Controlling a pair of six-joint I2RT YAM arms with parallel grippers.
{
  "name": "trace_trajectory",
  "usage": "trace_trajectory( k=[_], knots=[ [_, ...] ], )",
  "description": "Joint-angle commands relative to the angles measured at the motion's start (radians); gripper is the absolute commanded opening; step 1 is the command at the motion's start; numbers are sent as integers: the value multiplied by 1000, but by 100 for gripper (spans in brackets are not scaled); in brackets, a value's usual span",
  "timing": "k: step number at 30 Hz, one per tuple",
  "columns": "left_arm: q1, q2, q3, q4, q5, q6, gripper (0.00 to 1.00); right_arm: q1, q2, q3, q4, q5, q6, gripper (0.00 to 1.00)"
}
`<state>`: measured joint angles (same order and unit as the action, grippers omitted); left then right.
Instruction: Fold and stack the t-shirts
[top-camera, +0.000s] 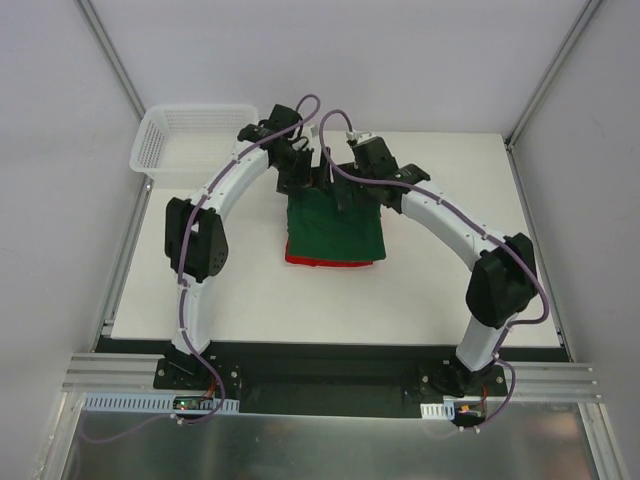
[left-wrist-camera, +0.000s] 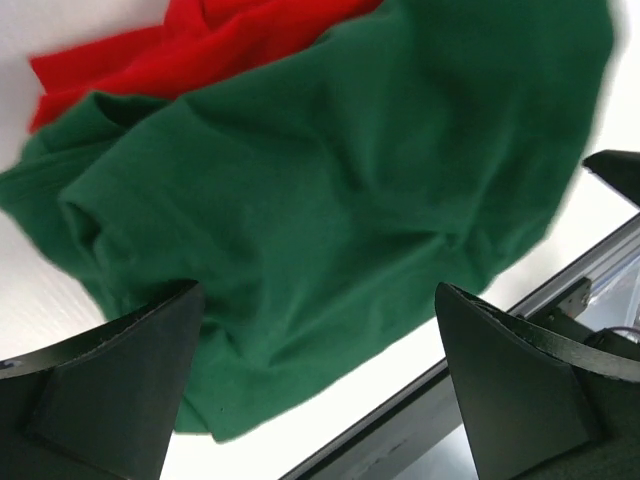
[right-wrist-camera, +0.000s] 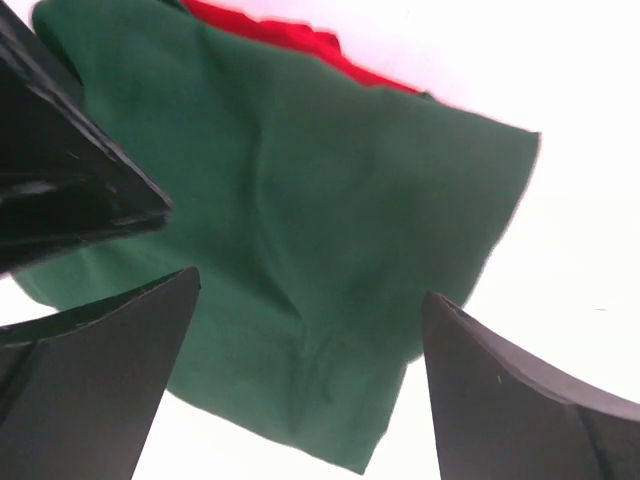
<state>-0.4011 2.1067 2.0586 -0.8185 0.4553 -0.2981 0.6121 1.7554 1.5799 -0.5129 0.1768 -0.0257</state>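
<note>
The dark green t-shirt (top-camera: 333, 228) lies folded at the middle of the white table (top-camera: 430, 300), on top of the red t-shirt (top-camera: 298, 259), whose edge shows along its near side. The left gripper (left-wrist-camera: 318, 300) and right gripper (right-wrist-camera: 310, 290) hang well above the green cloth's far part, both spread wide and holding nothing. The cloth there is rumpled, so a fingertip could catch a loose fold, drag the green shirt askew or undo the fold. The grippers are close together and might knock each other.
</note>
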Motion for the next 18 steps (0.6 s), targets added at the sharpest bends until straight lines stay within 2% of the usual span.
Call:
trace_trajectory(
  k=[1, 7, 18],
  knots=[
    [-13, 10, -64, 48, 28, -9, 99, 3, 41, -26, 53, -42, -20, 96],
    [-16, -7, -124, 65, -24, 2, 99, 3, 85, -24, 25, -34, -29, 96],
    [-39, -2, -178, 71, -98, 14, 99, 29, 121, -64, 28, 124, -115, 96]
  ],
)
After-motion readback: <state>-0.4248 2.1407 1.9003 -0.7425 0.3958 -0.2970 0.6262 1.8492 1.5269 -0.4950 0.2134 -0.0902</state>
